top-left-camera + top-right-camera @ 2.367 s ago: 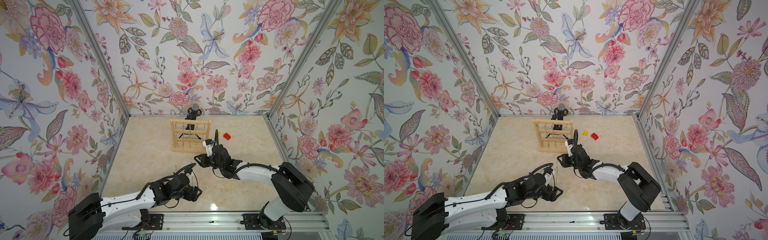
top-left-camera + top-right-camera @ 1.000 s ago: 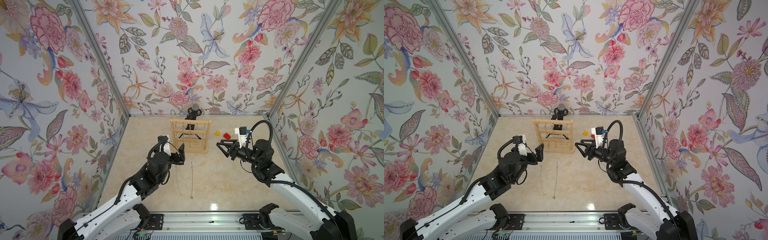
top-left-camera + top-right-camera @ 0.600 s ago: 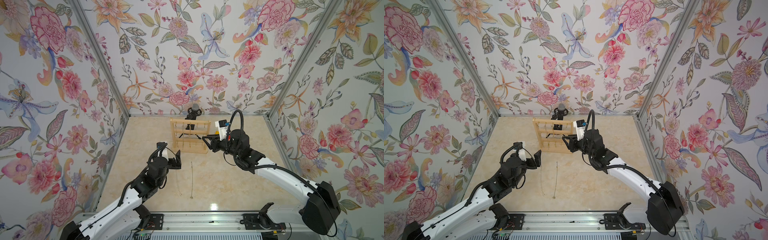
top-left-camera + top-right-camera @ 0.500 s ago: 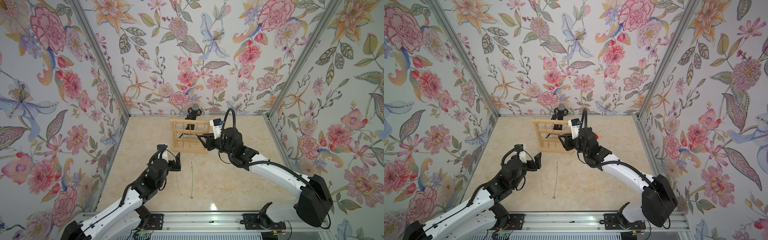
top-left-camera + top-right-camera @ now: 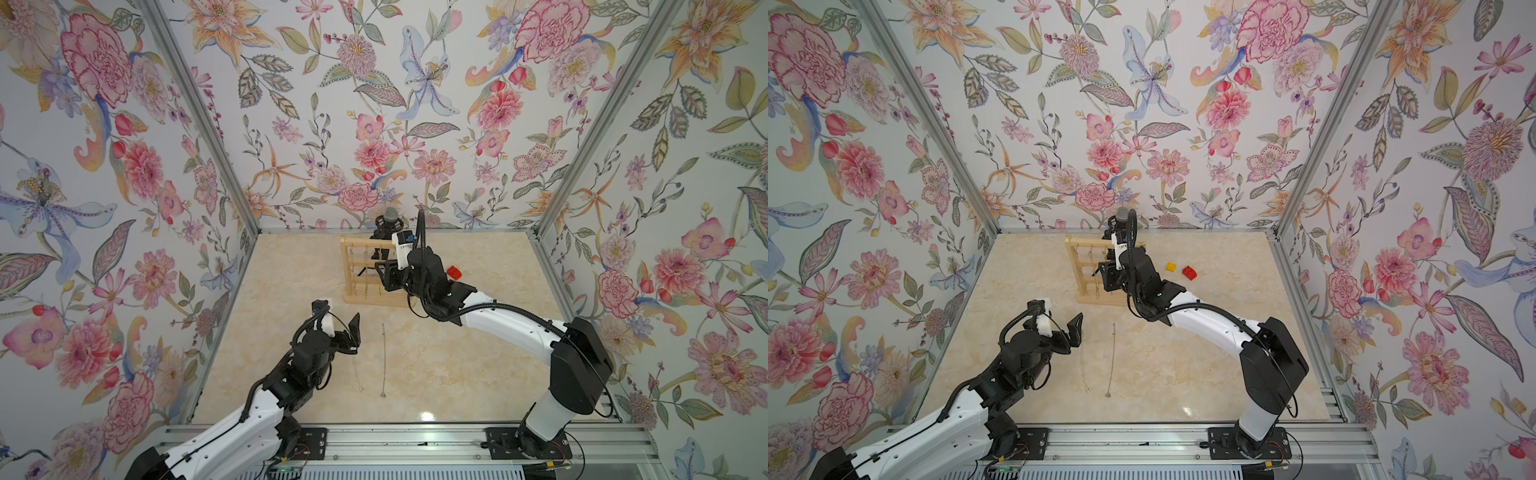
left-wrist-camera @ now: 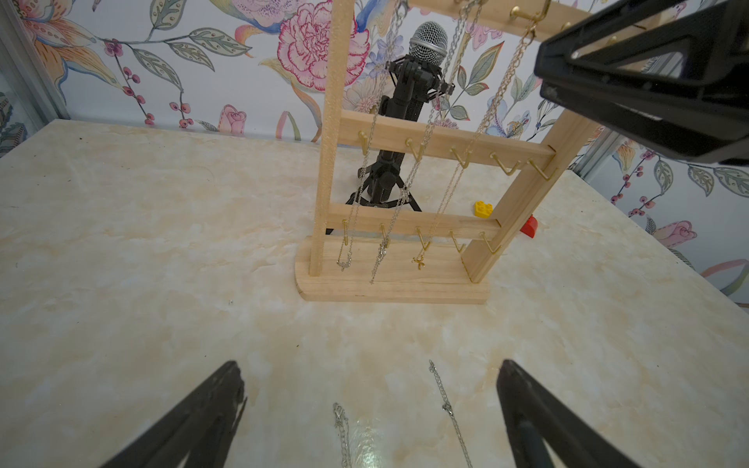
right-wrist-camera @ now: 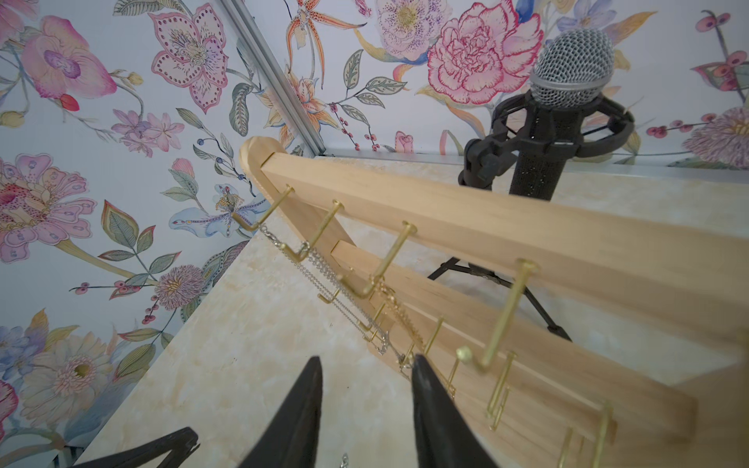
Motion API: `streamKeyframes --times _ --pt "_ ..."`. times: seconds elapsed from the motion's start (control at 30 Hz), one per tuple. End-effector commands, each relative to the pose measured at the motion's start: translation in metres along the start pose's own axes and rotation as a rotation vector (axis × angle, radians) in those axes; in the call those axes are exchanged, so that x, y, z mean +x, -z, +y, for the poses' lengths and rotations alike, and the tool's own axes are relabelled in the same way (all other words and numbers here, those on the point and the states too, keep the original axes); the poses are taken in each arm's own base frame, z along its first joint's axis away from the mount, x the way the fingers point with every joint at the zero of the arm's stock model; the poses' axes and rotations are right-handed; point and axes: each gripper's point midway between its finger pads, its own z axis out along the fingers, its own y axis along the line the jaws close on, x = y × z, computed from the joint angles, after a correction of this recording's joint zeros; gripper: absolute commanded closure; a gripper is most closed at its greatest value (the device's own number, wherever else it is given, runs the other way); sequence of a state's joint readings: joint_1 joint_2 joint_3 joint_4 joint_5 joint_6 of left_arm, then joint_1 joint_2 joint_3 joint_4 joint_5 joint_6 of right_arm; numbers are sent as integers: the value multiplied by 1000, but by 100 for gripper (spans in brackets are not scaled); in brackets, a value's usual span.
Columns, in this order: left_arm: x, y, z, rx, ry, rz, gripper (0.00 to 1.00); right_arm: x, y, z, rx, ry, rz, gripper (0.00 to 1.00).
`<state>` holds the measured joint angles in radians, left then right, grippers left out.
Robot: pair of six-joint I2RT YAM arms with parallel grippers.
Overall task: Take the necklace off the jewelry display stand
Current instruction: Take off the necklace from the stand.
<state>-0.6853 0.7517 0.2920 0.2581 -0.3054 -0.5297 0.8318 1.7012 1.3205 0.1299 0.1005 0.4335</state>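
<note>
The pale wooden jewelry display stand (image 5: 348, 266) (image 5: 1073, 266) stands at the back of the table. Three necklaces hang from its top hooks: two silver chains (image 6: 399, 190) and a gold one with a pendant (image 6: 446, 190). My right gripper (image 5: 380, 272) (image 7: 367, 360) sits high at the stand's front. It is open by a narrow gap, with nothing between the fingers. One fingertip (image 7: 417, 360) is close beside the hanging chains' upper ends. My left gripper (image 5: 353, 336) (image 6: 369, 364) hangs wide open and empty over the far ends of two necklaces on the table (image 5: 384, 361) (image 5: 356, 372).
A black microphone on a tripod (image 5: 390, 216) (image 7: 567, 81) stands right behind the stand. A red brick (image 5: 1189, 272) and a yellow brick (image 5: 1170, 266) lie to the stand's right. Floral walls close in three sides.
My right arm swung left from the table's right side to the front of the stand, and its jaws narrowed. My left arm drew back a little toward the front and stayed wide open.
</note>
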Motion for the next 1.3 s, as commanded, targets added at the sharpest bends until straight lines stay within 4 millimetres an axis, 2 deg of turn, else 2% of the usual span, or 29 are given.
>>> streamKeyframes --times 0.0,0.47,0.8,1.27 --pt "-5 2 2 5 -2 -37 1 -6 -8 -7 69 3 -23 63" --pt "-2 3 1 17 -1 -41 1 -2 -27 -8 116 33 -17 67" --pt "-2 3 1 20 -4 -41 1 -8 -29 -6 118 41 -34 72" --pt "-2 3 1 24 -1 -44 1 -9 -30 -7 115 41 -33 85"
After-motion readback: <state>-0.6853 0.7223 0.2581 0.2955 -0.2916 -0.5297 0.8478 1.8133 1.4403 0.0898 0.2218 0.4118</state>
